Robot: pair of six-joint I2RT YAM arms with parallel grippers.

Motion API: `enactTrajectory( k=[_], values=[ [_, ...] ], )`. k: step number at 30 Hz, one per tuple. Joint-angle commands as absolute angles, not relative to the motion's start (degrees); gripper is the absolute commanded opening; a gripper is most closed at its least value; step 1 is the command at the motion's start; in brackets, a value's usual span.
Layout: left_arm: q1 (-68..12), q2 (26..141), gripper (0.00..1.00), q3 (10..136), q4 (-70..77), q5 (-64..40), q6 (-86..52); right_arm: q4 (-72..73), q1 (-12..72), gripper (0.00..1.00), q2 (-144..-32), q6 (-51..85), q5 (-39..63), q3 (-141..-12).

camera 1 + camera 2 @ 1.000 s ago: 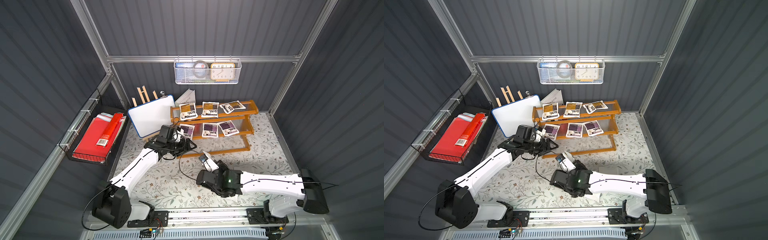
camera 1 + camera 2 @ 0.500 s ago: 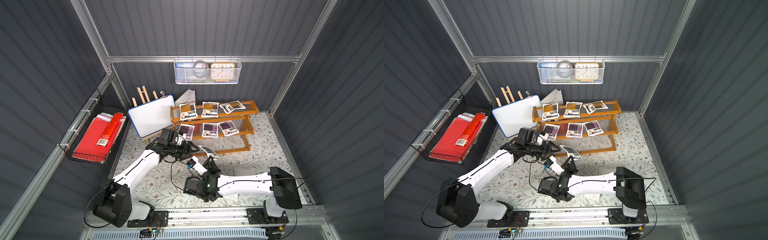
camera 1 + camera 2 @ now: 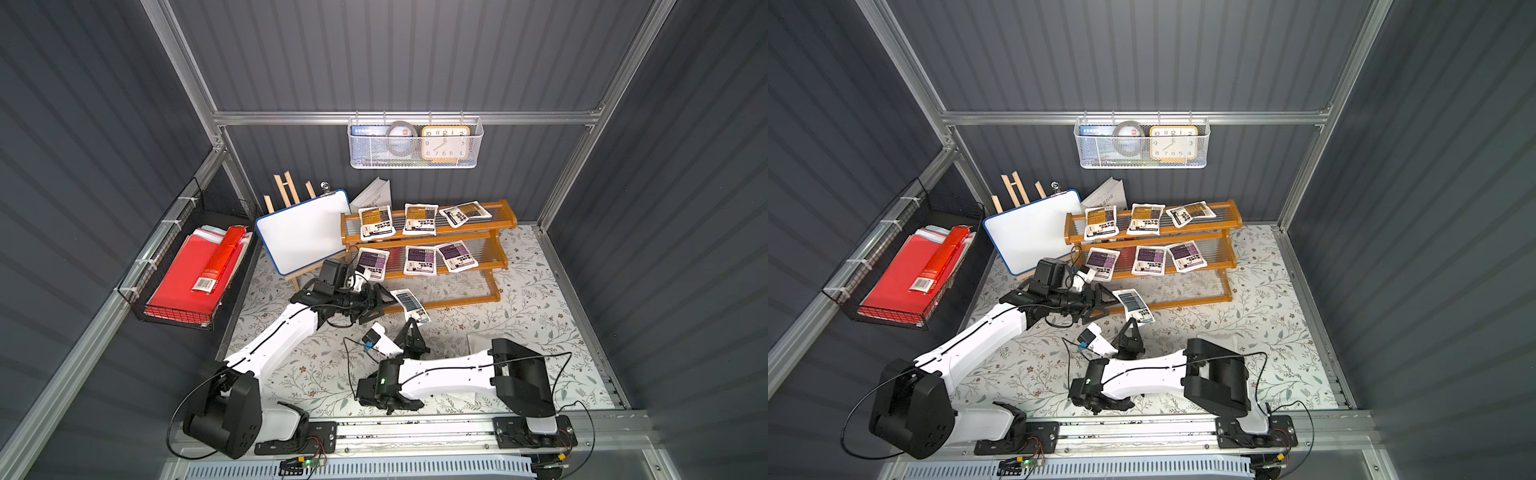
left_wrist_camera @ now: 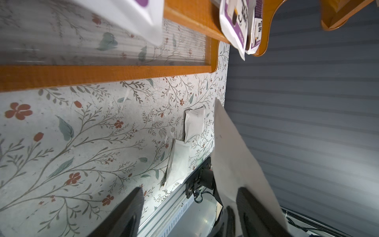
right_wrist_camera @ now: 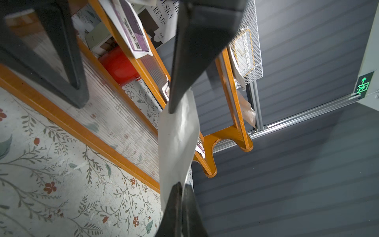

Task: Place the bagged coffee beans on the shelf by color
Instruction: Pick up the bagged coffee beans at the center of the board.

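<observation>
The grey-blue pouch (image 3: 411, 305), a soft, crinkled white pillow pack with black print, hangs in the air just in front of the lowest tier of the shelf (image 3: 505, 217). The right gripper (image 3: 412, 328) is clamped on its near edge. The right wrist view shows the pouch's plain matte back bowing away from the black fingers (image 5: 175, 205). The left gripper (image 3: 380, 306) has its jaws wide apart, with one finger against the pouch's far end.

The shelf is glossy orange-brown wood with clear ribbed tiers. Three orange-brown pouches (image 3: 376, 222) lie on the top tier and three purple pouches (image 3: 419, 259) on the middle one. Two plain white pouches (image 4: 193, 123) lie flat on the floral mat (image 3: 519, 299).

On the back wall a white mesh basket (image 3: 374, 157) holds a square clock (image 3: 445, 143) and a tape roll (image 3: 401, 133). A black wire basket (image 3: 174, 318) holds red folders (image 3: 183, 270).
</observation>
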State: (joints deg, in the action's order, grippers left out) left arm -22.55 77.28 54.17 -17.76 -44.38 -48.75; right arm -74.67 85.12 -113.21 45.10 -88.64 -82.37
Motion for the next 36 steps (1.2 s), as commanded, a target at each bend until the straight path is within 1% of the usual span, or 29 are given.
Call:
enactTrajectory(
  k=[1, 10, 16, 24, 29, 36],
  values=[
    [-22.41, 74.98, 0.75, 53.1, -17.59, -45.52, -48.25, -77.18, 85.56, 0.0, -111.26, 48.33, -92.9, -80.7],
    [-21.09, 73.26, 0.77, 53.22, -18.59, -46.99, -47.44, -77.19, 85.65, 0.0, -110.67, 47.74, -92.33, -77.0],
    [-21.09, 72.61, 0.77, 52.85, -18.22, -47.78, -47.28, -77.17, 85.61, 0.0, -111.94, 47.8, -92.45, -78.2],
    [-21.08, 71.99, 0.77, 51.95, -16.35, -49.03, -48.42, -77.17, 83.99, 0.0, -114.27, 47.76, -93.64, -81.44],
    [-21.09, 72.16, 0.76, 51.42, -15.09, -49.28, -49.02, -77.17, 83.14, 0.0, -116.54, 47.16, -95.83, -85.7],
    [-21.09, 72.94, 0.72, 51.36, -12.61, -49.38, -49.72, -77.19, 83.14, 0.0, -121.46, 46.12, -96.26, -93.05]
  ],
)
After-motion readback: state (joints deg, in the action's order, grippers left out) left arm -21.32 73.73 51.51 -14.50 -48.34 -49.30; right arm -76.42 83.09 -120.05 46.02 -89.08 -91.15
